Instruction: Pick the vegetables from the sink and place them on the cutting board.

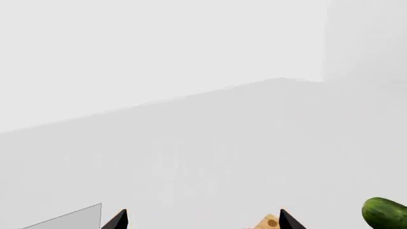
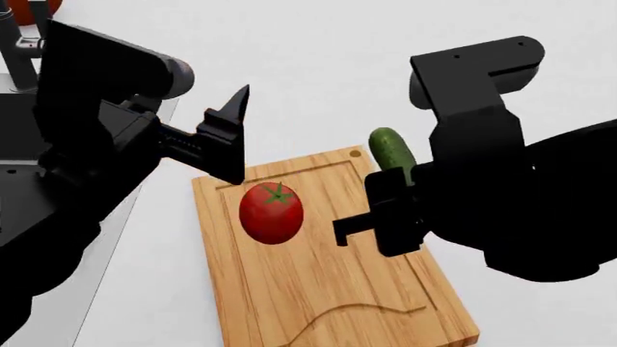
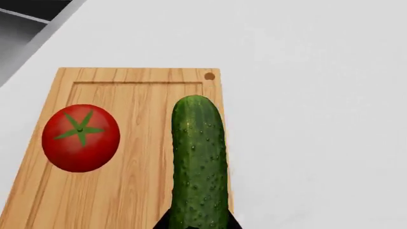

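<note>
Closest to my head camera are the two black arms, one on each side. My right gripper [image 2: 371, 217] holds one cucumber [image 3: 198, 162], its jaws pinching the near end; from the right wrist camera the jaws are barely seen under the fruit. The cucumber is short, dark green and pimpled with pale dots, and it lies along the far-right edge of the cutting board [image 2: 328, 289], partly overhanging the white bench [image 2: 386, 58]; whether it touches the wood I cannot tell.

My left gripper [image 2: 227, 137] hangs above the board's far-left corner with its jaws spread and nothing between them; the left wrist camera shows only the two dark tips, a bit of the wooden corner and a green end of the cucumber against white.

I count one tomato [image 2: 271, 212], round, glossy red, with a green star-shaped stem facing up. It sits on the board's far half, left of the cucumber and apart from it.

One board: light wood, grooved border, a wavy groove near the closer end, a small hole in the far-right corner. The sink [image 2: 14, 123] shows at the left edge, behind my left arm.
</note>
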Available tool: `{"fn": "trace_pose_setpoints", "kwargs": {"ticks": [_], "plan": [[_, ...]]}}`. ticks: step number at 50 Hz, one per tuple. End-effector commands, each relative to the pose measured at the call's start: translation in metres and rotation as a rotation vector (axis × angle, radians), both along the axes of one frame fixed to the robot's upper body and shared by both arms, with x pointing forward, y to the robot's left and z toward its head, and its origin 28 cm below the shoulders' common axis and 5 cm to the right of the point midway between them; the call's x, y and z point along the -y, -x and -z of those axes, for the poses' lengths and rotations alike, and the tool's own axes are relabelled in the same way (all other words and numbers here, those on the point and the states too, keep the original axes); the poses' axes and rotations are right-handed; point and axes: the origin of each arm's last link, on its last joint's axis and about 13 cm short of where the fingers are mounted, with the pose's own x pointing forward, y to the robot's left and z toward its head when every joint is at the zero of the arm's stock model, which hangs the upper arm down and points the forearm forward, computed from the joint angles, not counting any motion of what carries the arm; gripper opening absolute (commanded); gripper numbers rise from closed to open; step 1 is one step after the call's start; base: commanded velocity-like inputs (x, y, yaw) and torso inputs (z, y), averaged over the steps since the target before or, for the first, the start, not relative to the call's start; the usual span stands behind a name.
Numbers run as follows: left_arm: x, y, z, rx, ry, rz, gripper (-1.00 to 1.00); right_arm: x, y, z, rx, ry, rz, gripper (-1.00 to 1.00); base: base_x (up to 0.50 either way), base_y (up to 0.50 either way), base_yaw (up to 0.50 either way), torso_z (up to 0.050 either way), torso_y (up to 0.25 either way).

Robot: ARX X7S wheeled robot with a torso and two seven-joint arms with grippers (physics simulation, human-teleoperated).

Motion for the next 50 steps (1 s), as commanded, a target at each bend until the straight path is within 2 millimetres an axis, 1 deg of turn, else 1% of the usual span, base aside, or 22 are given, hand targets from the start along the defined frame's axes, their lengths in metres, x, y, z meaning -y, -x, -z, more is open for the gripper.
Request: {"fn": "trace_pose_setpoints", "kwargs": {"ticks": [1, 8, 9, 13, 16, 25, 43, 48, 50], "plan": [[-0.007, 0.0, -0.018, 0.057, 0.101, -0.056, 1.0, -0.015, -0.012, -0.004, -0.092, 0.001, -0.051, -1.0, 0.0, 0.0, 0.0, 0.0, 0.0], [-0.006, 0.0, -0.018, 0.063, 0.105, -0.054, 1.0, -0.017, -0.012, 0.008, -0.131, -0.003, -0.056, -1.0, 0.0, 0.0, 0.0, 0.0, 0.0], [-0.006, 0.0, -0.017, 0.049, 0.132, -0.035, 1.0, -0.017, -0.011, 0.011, -0.143, -0.007, -0.063, -1.0, 0.0, 0.0, 0.0, 0.0, 0.0], [-0.007, -0.001, -0.013, 0.045, 0.122, -0.046, 1.0, -0.018, -0.011, 0.018, -0.159, -0.013, -0.066, -1.0, 0.0, 0.0, 0.0, 0.0, 0.0], [-0.007, 0.001, -0.015, 0.048, 0.123, -0.048, 1.0, -0.019, -0.009, 0.021, -0.169, -0.019, -0.078, -1.0, 0.0, 0.0, 0.0, 0.0, 0.0], [-0.008, 0.003, -0.013, 0.05, 0.119, -0.052, 1.0, -0.02, -0.005, 0.041, -0.189, -0.036, -0.077, -1.0, 0.0, 0.0, 0.0, 0.0, 0.0], [-0.007, 0.004, -0.013, 0.048, 0.115, -0.05, 1.0, -0.017, -0.004, 0.045, -0.198, -0.038, -0.058, -1.0, 0.0, 0.0, 0.0, 0.0, 0.0], [-0.006, 0.004, -0.012, 0.045, 0.114, -0.049, 1.0, -0.016, -0.003, 0.049, -0.206, -0.034, -0.054, -1.0, 0.0, 0.0, 0.0, 0.0, 0.0], [-0.007, 0.003, -0.011, 0.045, 0.113, -0.049, 1.0, -0.016, -0.003, 0.047, -0.202, -0.03, -0.052, -1.0, 0.0, 0.0, 0.0, 0.0, 0.0]]}}
